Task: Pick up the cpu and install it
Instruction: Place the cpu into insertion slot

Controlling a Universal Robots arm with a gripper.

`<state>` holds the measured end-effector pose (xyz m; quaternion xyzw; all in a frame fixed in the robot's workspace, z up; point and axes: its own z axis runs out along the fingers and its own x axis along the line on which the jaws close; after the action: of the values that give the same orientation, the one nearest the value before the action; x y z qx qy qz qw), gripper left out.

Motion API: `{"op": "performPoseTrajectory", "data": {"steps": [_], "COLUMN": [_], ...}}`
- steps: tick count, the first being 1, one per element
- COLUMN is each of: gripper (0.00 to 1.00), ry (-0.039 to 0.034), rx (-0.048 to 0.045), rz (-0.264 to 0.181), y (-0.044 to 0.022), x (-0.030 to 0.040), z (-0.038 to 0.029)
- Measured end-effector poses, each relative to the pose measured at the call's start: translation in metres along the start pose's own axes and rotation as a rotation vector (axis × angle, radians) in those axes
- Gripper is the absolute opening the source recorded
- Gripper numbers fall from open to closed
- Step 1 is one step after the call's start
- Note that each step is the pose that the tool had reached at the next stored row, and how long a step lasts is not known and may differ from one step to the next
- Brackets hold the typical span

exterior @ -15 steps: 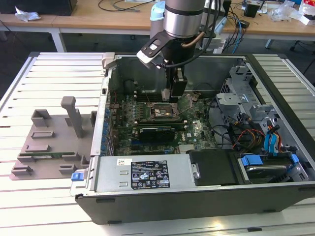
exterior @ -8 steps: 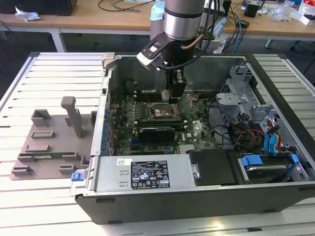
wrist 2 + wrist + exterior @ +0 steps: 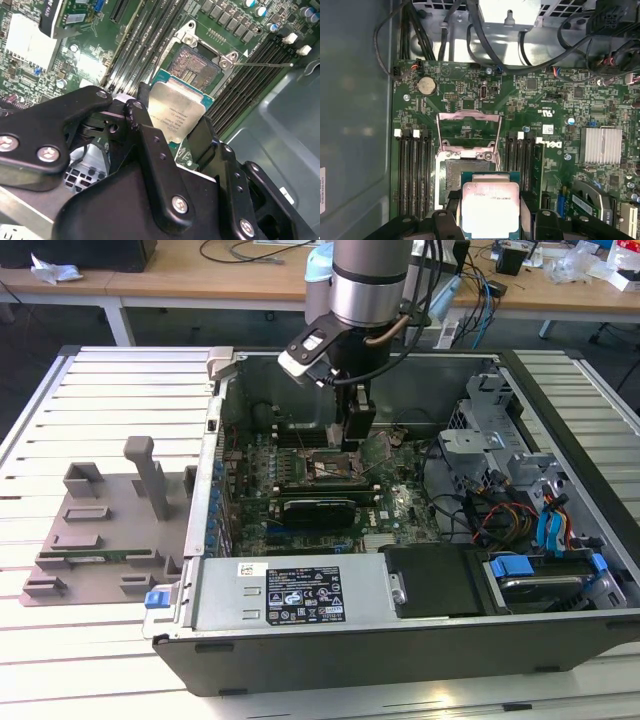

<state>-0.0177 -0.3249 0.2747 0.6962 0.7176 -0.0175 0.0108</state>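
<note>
Clutter all round this one: the computer case (image 3: 300, 665) lies open on the slatted table (image 3: 90, 670), with a grey fixture (image 3: 100, 530) beside it on the exterior view's left. Inside sit the green motherboard (image 3: 520, 100), a long black card (image 3: 318, 510), a labelled power supply (image 3: 290, 595) along the near wall, and a drive cage (image 3: 470, 445) with blue cables (image 3: 550, 530) on the exterior view's right. The arm reaches down into the case, and the gripper (image 3: 170, 125) is clamped on the cpu (image 3: 176, 112), black fingers (image 3: 142, 130) pressing two opposite edges. The chip lies flat, silvery top facing the wrist cameras, green rim peeking out along one side. It's square, so there's no long axis to call, and in the first wrist view its edges run parallel with those of the socket (image 3: 465, 172). It hangs at the socket's edge nearest the gripper, overlapping it; whether it touches I cannot tell. The socket's load plate (image 3: 468, 116) stands swung open, the contact field exposed. Crowding the way in are memory slots (image 3: 412, 170) close on both sides and a thin retention lever (image 3: 265, 63) jutting out. A finned heatsink (image 3: 602, 145) sits further off, and black cables (image 3: 475, 20) drape past the board's edge.
</note>
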Motion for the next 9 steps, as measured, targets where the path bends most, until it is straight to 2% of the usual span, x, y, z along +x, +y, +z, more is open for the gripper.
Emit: {"op": "performPoseTrajectory", "data": {"steps": [9], "gripper": [0.55], "ry": [0.0000], "rx": [0.0000], "rz": [0.000], "y": [0.0001], "x": [0.0039], "z": [0.0084]}}
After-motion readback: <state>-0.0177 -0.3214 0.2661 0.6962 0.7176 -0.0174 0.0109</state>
